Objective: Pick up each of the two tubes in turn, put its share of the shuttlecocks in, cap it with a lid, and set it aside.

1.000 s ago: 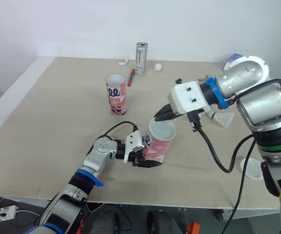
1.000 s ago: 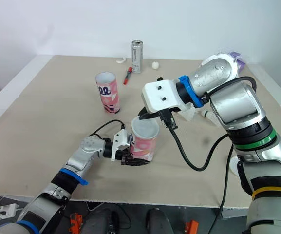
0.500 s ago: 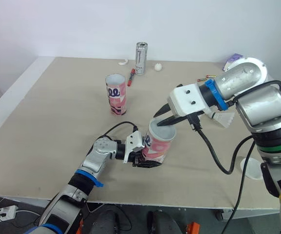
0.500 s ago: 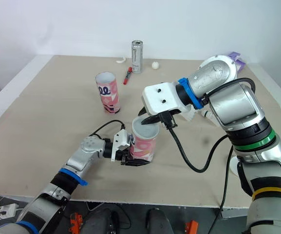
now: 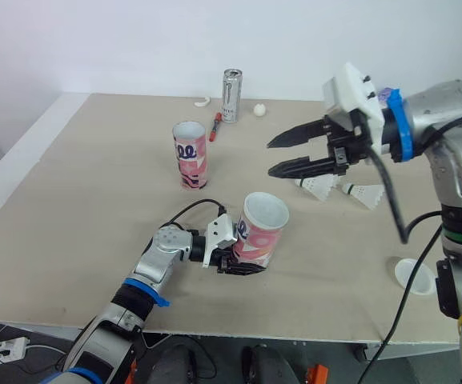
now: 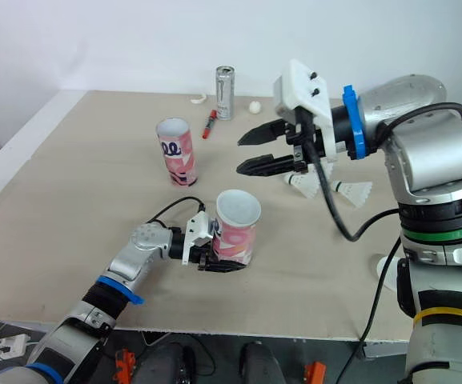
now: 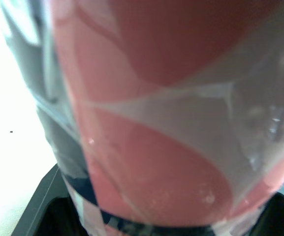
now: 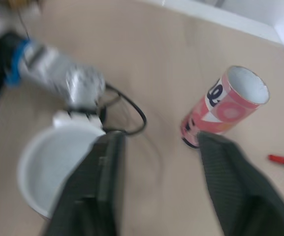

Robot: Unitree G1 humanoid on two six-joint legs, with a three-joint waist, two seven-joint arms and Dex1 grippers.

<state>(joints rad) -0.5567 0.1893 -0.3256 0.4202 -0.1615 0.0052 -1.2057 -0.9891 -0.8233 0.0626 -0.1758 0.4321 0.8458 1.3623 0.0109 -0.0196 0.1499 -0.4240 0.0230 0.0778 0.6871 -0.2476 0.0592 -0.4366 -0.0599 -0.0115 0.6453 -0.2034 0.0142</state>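
While the left hand (image 5: 243, 259) pinches the near pink tube (image 5: 261, 230) low on its side, the tube sits at about 6 o'clock on the bench (image 5: 78, 208). Its open mouth is up and it leans a little toward 1 o'clock. I cannot tell if its bottom touches the bench.

The right hand (image 5: 271, 158) hangs in the air over the middle of the bench, at 1 o'clock from that tube and well apart from it. Its two black fingers are spread wide and hold nothing.

The other pink tube (image 5: 190, 156) stands upright at 11 o'clock from the held one, open on top. Two white shuttlecocks (image 5: 319, 187) lie side by side on the bench at about 3 o'clock. A round white lid (image 5: 413, 277) lies near the bench edge at 4 o'clock.

At 12 o'clock, by the far edge, stands a silver can (image 5: 231, 96). A red marker (image 5: 217, 126) lies just beside it and a small white ball (image 5: 259, 110) is near.
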